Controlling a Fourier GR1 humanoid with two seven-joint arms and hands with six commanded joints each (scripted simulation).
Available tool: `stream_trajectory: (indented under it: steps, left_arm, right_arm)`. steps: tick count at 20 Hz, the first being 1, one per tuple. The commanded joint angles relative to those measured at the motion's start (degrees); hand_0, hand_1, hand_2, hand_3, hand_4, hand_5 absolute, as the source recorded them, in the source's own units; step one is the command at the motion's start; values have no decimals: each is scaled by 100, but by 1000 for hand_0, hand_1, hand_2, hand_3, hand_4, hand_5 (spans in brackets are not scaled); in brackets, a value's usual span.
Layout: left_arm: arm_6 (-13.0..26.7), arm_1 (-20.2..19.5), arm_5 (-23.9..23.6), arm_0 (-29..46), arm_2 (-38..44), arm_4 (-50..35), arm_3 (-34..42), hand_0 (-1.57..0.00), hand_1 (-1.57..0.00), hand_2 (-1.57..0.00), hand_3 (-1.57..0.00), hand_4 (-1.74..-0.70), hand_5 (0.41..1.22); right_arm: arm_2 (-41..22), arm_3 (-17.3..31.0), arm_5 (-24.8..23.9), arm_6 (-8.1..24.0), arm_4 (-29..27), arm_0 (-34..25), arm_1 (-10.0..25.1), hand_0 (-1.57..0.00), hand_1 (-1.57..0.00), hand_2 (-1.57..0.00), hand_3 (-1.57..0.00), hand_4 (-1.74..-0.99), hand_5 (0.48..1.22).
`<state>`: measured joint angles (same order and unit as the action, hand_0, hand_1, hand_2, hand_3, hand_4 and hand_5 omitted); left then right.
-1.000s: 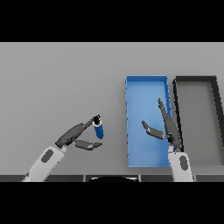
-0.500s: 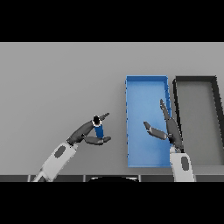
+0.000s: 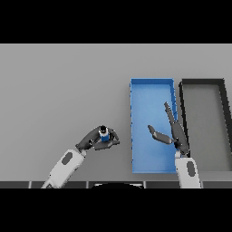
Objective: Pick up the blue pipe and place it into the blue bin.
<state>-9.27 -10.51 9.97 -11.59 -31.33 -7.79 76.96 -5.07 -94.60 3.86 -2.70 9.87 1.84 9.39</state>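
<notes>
Low in the frame, left of centre, your left hand (image 3: pixel 96 139) has its fingers (image 3: pixel 112 134) and thumb curled round the blue pipe (image 3: pixel 104 134); you can see the pipe standing nearly upright in that grip, its dark top end poking up above the hand. The hand with the pipe sits over the grey surface (image 3: pixel 59 90), near the blue bin (image 3: pixel 151 90) but still left of its left wall, apart from it. Right of centre, the blue bin runs from the middle of the frame down toward the lower edge, and just beside it on the right stands a dark bin (image 3: pixel 202 84), the two almost touching along their long sides. Your right hand (image 3: pixel 176 131) shows over the right half of the blue bin, fingers straight and spread apart from the thumb, holding nothing
</notes>
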Motion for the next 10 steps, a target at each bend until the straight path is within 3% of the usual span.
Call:
stream_trajectory:
  steps: [1, 4, 8, 10]
  left_arm:
    - [119, -37, -18, 20, -67, 43, 92, -1193, -1266, -1311, -1258, -1617, 1106]
    - [67, -122, -147, 73, -151, 190, 267, -1378, -1415, -1438, -1411, -1541, 1162]
    - [40, 101, -252, 16, -181, 355, 412, -1492, -1507, -1516, -1505, -1494, 1197]
    - [-265, 181, -239, 10, -106, 314, 596, -1520, -1530, -1536, -1529, -1485, 1206]
  right_arm:
    - [-34, -10, -18, -25, 34, 11, -29, 1, 1, 1, 1, -1178, 561]
    - [3, -45, 3, -47, -34, 40, -17, 1, 1, 1, 1, -1176, 559]
    - [29, 47, -22, 97, 5, -99, 11, 1, 1, 1, 1, -1160, 554]
    - [-3, -1, -11, -10, 35, 29, 13, 1, 1, 1, 1, -1154, 550]
